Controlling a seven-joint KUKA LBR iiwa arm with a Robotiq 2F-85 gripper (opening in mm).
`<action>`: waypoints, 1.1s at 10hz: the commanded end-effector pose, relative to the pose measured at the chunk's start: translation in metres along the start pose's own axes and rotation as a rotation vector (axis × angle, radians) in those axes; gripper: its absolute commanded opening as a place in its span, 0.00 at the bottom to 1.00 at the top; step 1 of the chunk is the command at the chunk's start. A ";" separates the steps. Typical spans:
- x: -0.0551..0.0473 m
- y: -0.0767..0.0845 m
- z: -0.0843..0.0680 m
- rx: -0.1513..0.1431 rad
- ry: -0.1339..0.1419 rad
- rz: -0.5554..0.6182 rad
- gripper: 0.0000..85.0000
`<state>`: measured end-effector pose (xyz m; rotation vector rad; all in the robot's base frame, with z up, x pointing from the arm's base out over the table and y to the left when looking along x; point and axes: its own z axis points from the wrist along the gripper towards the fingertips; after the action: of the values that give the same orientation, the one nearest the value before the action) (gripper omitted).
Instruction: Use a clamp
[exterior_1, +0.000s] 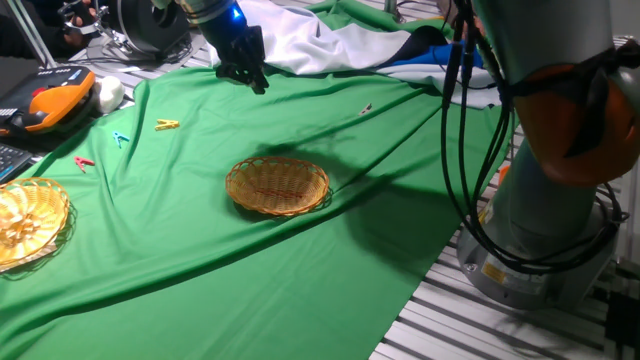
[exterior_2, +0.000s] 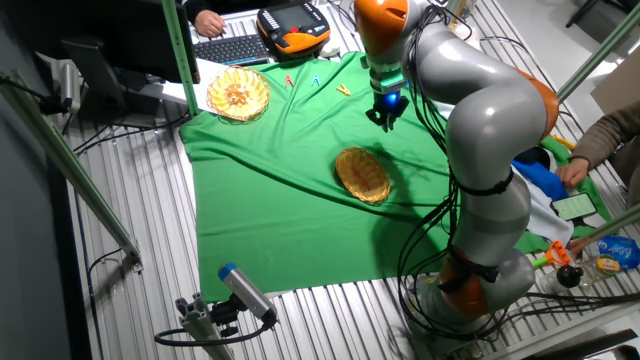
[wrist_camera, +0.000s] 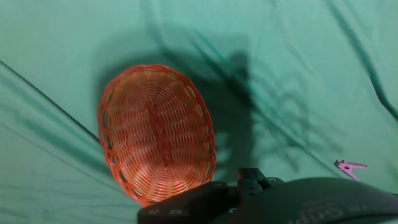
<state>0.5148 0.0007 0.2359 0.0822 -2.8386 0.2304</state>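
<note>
We hang high above the table (exterior_1: 300, 290), with our gripper (exterior_1: 243, 66) up in the air near the far edge. We cannot tell if the jaws are open or closed, because they look dark and small in both fixed views and the hand view does not show the tips.

The clamp (exterior_1: 366, 109) lies on the green cloth (exterior_1: 200, 260) near the far edge, well apart from the wicker basket (exterior_1: 277, 185) in the middle. In the hand view it shows as a tiny clip at the lower right.

Here is what we think could go wrong. The clamp is very small and lies flat, so our jaws could miss it or push it away across the cloth. The cloth has folds, so the jaws could catch the cloth and pull it up with the clamp. We could also go for the wrong clip, because a yellow clothespin (exterior_1: 167, 125), a blue clothespin (exterior_1: 121, 139) and a red clothespin (exterior_1: 84, 163) lie near the left edge. If we come down too fast, we may hit the table hard.
</note>
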 end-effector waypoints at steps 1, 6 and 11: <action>0.000 0.000 0.000 0.000 0.001 0.000 0.00; 0.000 0.000 0.000 -0.003 0.002 -0.021 0.00; 0.000 0.000 0.000 -0.018 -0.028 -0.021 0.00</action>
<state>0.5148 0.0005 0.2356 0.1199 -2.8579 0.1934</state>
